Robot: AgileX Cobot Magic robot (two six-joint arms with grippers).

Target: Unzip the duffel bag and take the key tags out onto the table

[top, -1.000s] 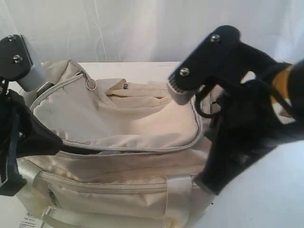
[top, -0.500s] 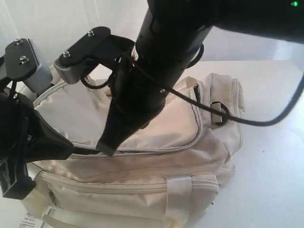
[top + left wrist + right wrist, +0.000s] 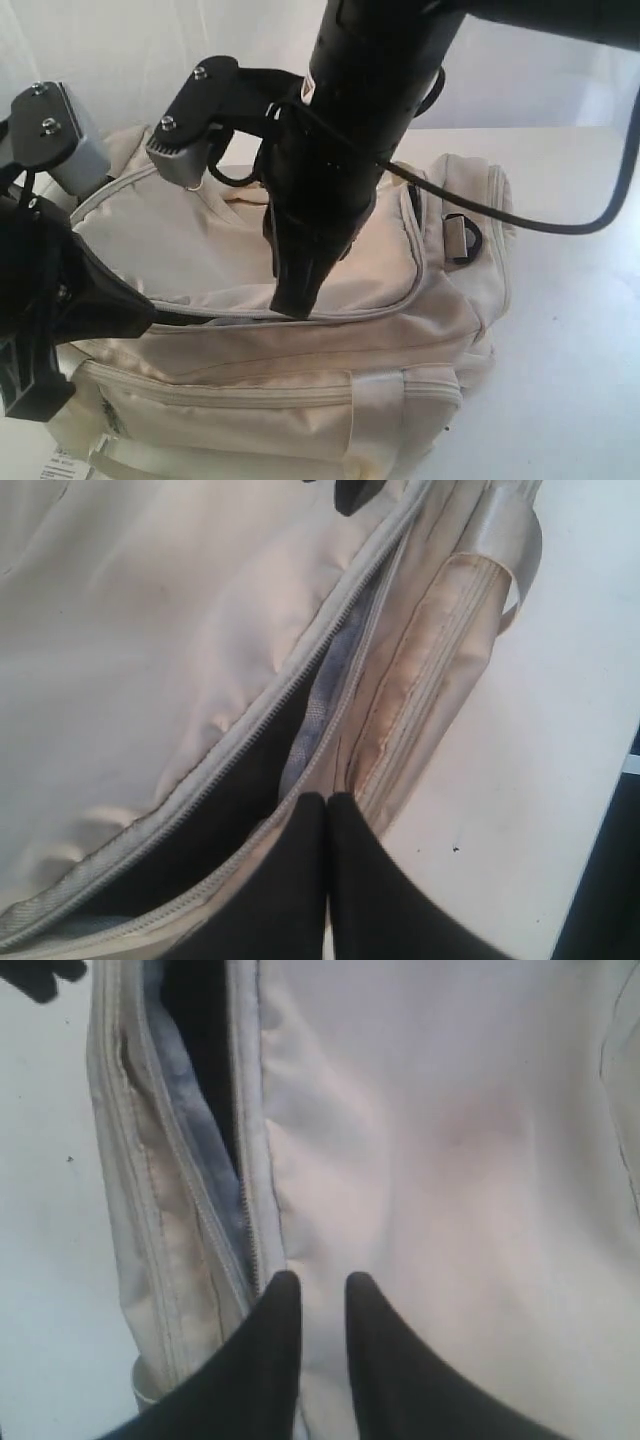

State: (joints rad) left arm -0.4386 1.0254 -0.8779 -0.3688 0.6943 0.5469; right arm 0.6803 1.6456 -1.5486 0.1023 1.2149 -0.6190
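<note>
Duffel bag (image 3: 300,345), cream fabric with shiny handles (image 3: 375,420), on the white table (image 3: 570,380) toward the left of the exterior view, with broad bare tabletop beyond its right end. Zip (image 3: 215,780) of the curved flap (image 3: 200,250) parted along the front edge, a dark slot showing grey lining (image 3: 325,680). Left gripper (image 3: 328,802) pressed together, tips at the lower lip of that slot; right gripper (image 3: 322,1290) slightly spread with nothing between its fingers, over the flap just beside the zip.
</note>
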